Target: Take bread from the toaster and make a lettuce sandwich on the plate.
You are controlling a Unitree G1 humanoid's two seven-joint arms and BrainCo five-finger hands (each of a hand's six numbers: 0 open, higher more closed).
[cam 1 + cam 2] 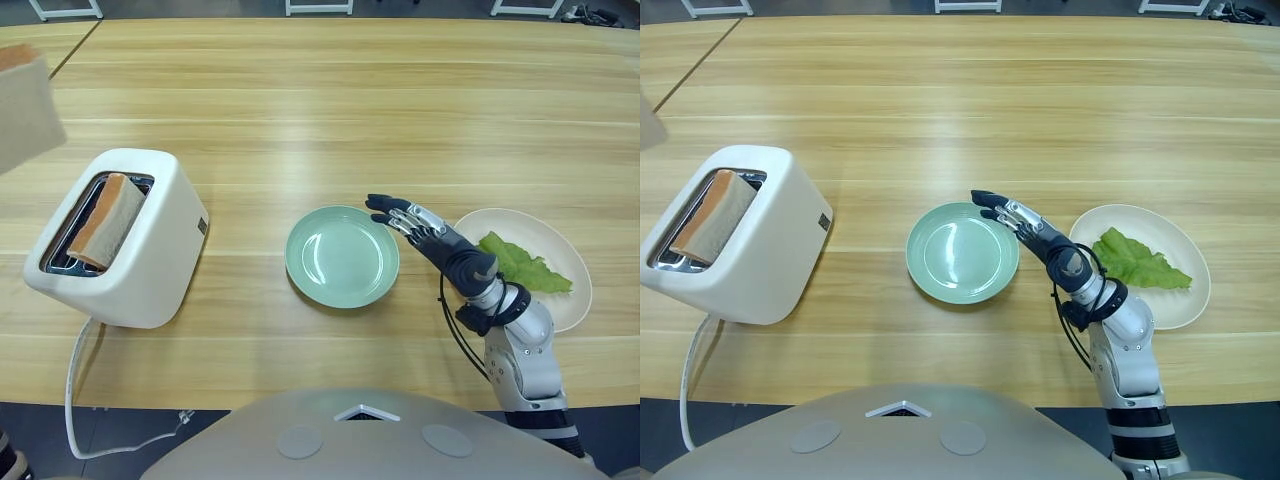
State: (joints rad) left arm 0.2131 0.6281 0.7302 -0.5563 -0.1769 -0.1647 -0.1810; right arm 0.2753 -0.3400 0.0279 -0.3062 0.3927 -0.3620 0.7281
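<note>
A slice of bread stands in the slot of the white toaster at the left of the wooden table. The green plate sits at the centre. The right hand, fingers stretched flat and holding nothing, hovers at the plate's right rim, beside a lettuce leaf on a white dish.

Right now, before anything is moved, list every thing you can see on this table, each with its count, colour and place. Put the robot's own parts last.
table: one, light wood, under everything
toaster: one, white, left side of the table
bread slice: one, tan with a brown crust, standing in the toaster's slot
cord: one, white, running from the toaster off the near edge
green plate: one, pale green, centre, nothing on it
white plate: one, cream white, right side
lettuce leaf: one, green, lying on the white plate
unclear object: one, beige, upper left edge, too blurred to identify
right hand: one, dark and silver, fingers extended, at the green plate's right rim, holding nothing
</note>
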